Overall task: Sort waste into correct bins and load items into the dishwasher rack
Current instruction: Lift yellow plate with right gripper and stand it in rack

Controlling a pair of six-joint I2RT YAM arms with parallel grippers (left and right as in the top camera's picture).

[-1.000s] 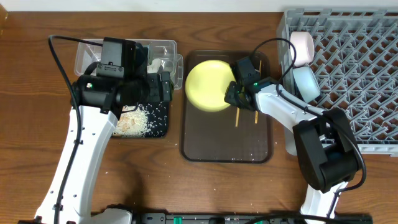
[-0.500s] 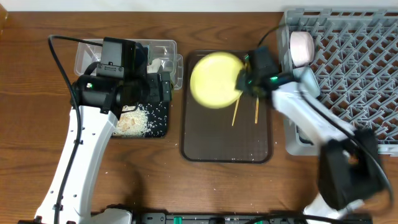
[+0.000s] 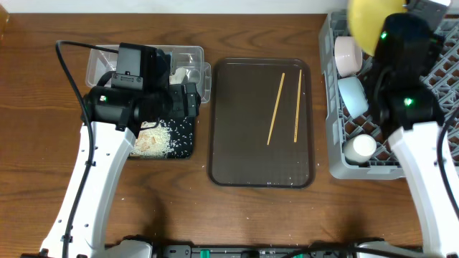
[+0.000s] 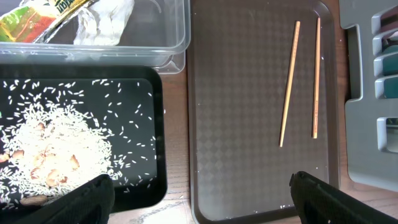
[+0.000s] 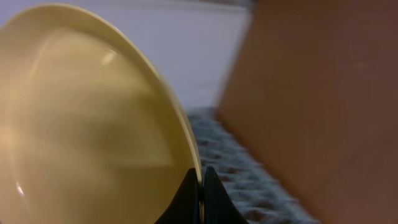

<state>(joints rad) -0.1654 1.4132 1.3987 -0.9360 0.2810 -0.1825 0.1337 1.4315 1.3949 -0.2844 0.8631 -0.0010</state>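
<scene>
My right gripper (image 5: 200, 180) is shut on the rim of the yellow plate (image 3: 367, 23) and holds it high over the grey dishwasher rack (image 3: 423, 86); the plate fills the left half of the right wrist view (image 5: 87, 124). In the rack lie a pale pink bowl (image 3: 347, 54), a light blue bowl (image 3: 351, 94) and a small pale cup (image 3: 360, 147). Two wooden chopsticks (image 3: 276, 107) (image 4: 290, 81) lie on the brown serving tray (image 3: 244, 158). My left gripper (image 4: 199, 193) is open and empty above the black tray (image 4: 140, 99) of rice scraps (image 4: 56, 143). The clear tub (image 4: 155, 43) holds the wrapper (image 4: 37, 18) and white paper (image 4: 109, 22).
The brown serving tray (image 4: 242, 180) lies between the bins and the rack, with a few crumbs at its near edge. The rack's left wall (image 4: 367, 93) shows at the right of the left wrist view. Wooden table (image 3: 179, 208) all round.
My right arm lifted the yellow plate off the serving tray and swung it up and right over the rack. The chopsticks now lie bare on the tray. The left arm has not moved.
</scene>
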